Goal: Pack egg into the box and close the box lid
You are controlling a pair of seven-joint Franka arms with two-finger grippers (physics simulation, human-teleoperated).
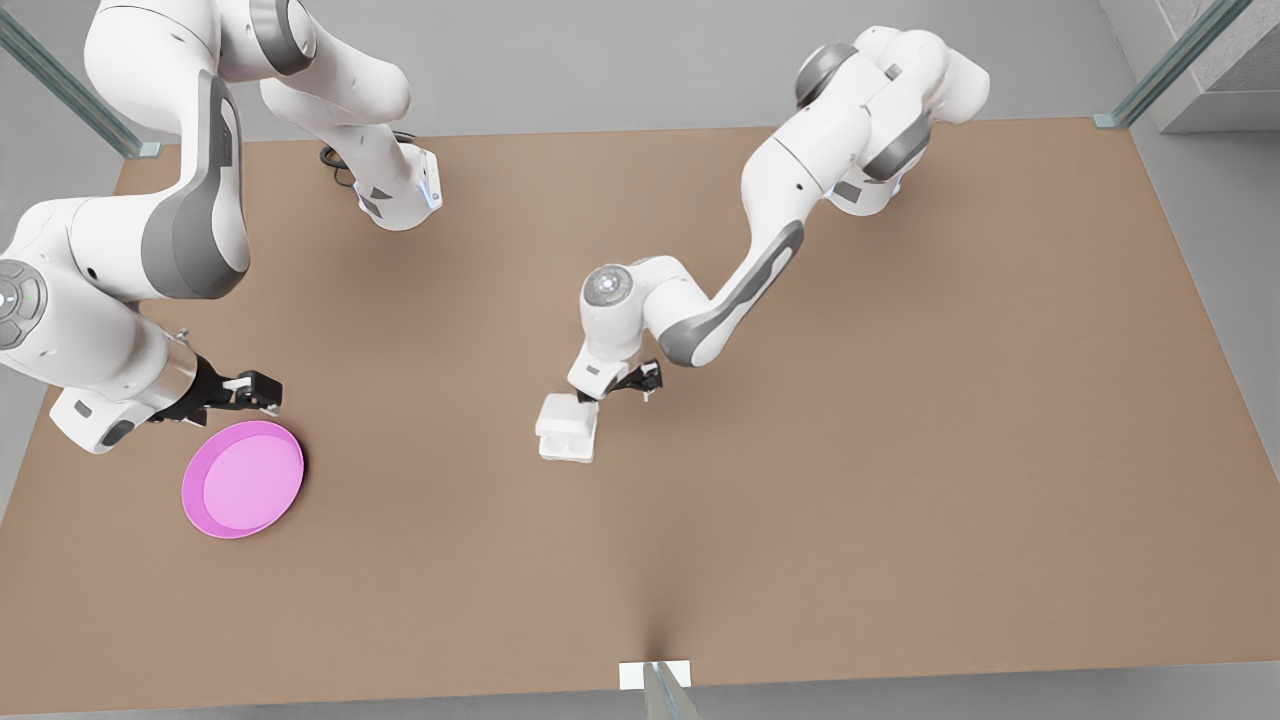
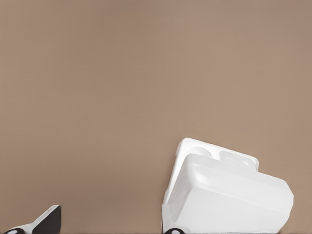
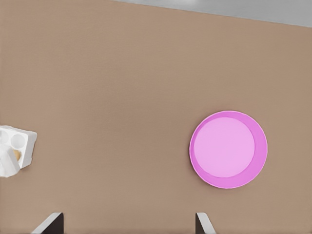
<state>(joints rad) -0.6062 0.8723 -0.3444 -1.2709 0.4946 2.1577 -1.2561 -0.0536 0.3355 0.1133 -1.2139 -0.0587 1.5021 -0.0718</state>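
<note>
The white box (image 1: 570, 440) lies mid-table, and its tray hollows (image 2: 201, 147) peek out beyond the box lid (image 2: 229, 200). The lid is tilted over the tray, partly lowered. A tan egg (image 3: 17, 155) sits in a hollow of the box (image 3: 19, 141) in the right wrist view. My left gripper (image 1: 642, 384) hovers just beside the box, open, with one fingertip (image 2: 46, 222) apart and the other at the lid's edge. Over by the pink plate, my right gripper (image 1: 262, 392) is open with nothing in it.
A round pink plate (image 1: 243, 478) lies bare at the front view's left, just below the right gripper, and also appears as the plate (image 3: 228, 149) in the right wrist view. Brown tabletop (image 1: 900, 450) stretches wide toward the front view's right. Glass posts stand at the corners.
</note>
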